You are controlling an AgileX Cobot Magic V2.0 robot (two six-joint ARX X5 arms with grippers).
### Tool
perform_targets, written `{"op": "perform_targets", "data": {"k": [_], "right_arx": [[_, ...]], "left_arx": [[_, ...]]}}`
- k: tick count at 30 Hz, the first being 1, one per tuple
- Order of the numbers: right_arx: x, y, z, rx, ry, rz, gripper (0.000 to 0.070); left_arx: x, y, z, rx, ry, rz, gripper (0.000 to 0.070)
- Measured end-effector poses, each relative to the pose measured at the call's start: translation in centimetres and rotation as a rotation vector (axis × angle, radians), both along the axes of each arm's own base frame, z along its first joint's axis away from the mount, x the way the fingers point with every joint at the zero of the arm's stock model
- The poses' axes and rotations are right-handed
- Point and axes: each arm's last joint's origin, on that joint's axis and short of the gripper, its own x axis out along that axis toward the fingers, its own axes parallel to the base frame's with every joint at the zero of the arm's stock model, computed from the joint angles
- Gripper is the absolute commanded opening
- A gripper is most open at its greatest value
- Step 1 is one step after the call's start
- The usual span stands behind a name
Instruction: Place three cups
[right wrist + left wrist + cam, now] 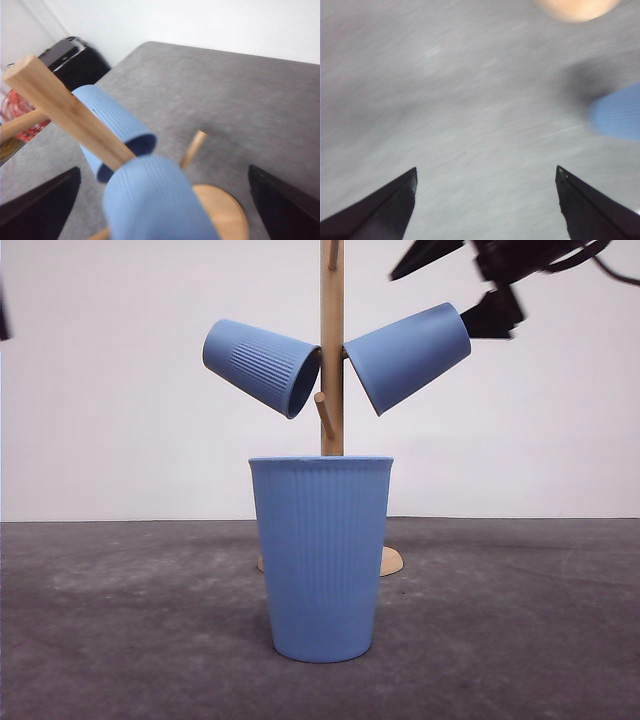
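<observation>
Two of the three cups hang mouth-inward on the wooden cup tree [332, 350]. The left hung cup [260, 365] sits on a peg at about ten o'clock from the post's middle. The right hung cup [408, 355] sits at about two o'clock.

The third cup [321, 555] stands upright on the grey surface [520, 620], in front of the tree and at six o'clock from the hung pair. By my reading the task is two-thirds done. This last cup remains to be lifted and hung on a free peg [322, 415] that juts just above its rim.

The right gripper [165, 212] hovers around the base of the right hung cup. Its dark fingers [285, 205] are spread well wider than the cup and do not clamp it.

The left gripper [485, 200] looks down on bare surface with its fingers [385, 205] apart and nothing between them. A blurred edge of a blue cup lies off to one side.

No brand, label or writing can be read on the cups or the tree.
</observation>
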Motion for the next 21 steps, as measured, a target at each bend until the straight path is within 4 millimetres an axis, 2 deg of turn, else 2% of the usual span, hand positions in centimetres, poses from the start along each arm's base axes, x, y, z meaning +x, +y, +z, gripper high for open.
{"op": "perform_targets", "data": {"k": [4, 7, 9, 15, 21], "right_arx": [[-5.0, -2.4, 3.5, -0.091, -0.032, -0.095, 0.0693], [-9.0, -2.8, 4.7, -0.201, 0.007, -0.134, 0.0687], [-10.8, -2.8, 4.6, -0.257, 0.066, -0.123, 0.0684], [-14.6, -1.9, 2.5, -0.309, 0.195, -0.042, 0.0681], [-19.5, -1.2, 1.2, -0.305, 0.183, 0.008, 0.0604]], "left_arx": [[0.5, -1.7, -0.3, -0.09, 0.017, -0.105, 0.0512], [1.6, -3.6, -0.9, -0.106, 0.021, -0.176, 0.0512], [2.4, -5.1, -1.5, -0.116, 0.022, -0.214, 0.0512], [4.3, -9.6, -4.0, -0.125, 0.063, -0.301, 0.0512], [5.3, -13.3, -7.3, -0.099, 0.134, -0.359, 0.0512]]}}
